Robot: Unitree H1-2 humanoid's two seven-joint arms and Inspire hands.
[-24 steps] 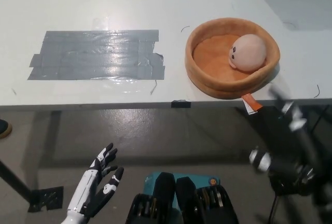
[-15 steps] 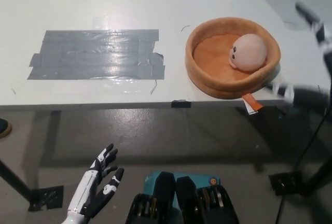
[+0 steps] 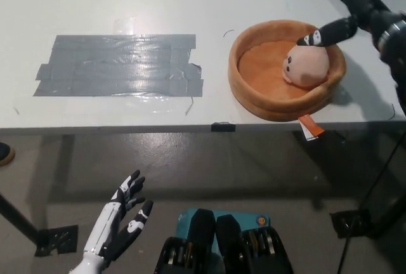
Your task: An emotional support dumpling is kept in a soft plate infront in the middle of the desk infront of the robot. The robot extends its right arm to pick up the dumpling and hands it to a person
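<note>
The dumpling (image 3: 307, 66), a pale pink plush ball with a small face on its left side, lies inside the soft plate (image 3: 254, 99), an orange-brown round bowl with a thick padded rim, in the upper right of the frame. It rests against the right part of the plate's floor, close to the far rim. The plate stands on the white table (image 3: 127, 1) near its front edge, and a small orange tag (image 3: 307, 126) sticks out from under the plate's lower rim, just over the table edge.

The right hand (image 3: 346, 11) reaches in from the upper right corner, above the plate's far rim. One of its black fingers (image 3: 325, 35) points down-left and its tip lies at the dumpling's top; the hand is spread, grasping nothing.

To the left of the plate, well apart from it, a wide patch of grey tape (image 3: 120, 65) is stuck flat on the table.

The left hand (image 3: 120, 220) hangs at the lower left of the frame, below the table edge and over the floor, fingers spread and empty.
</note>
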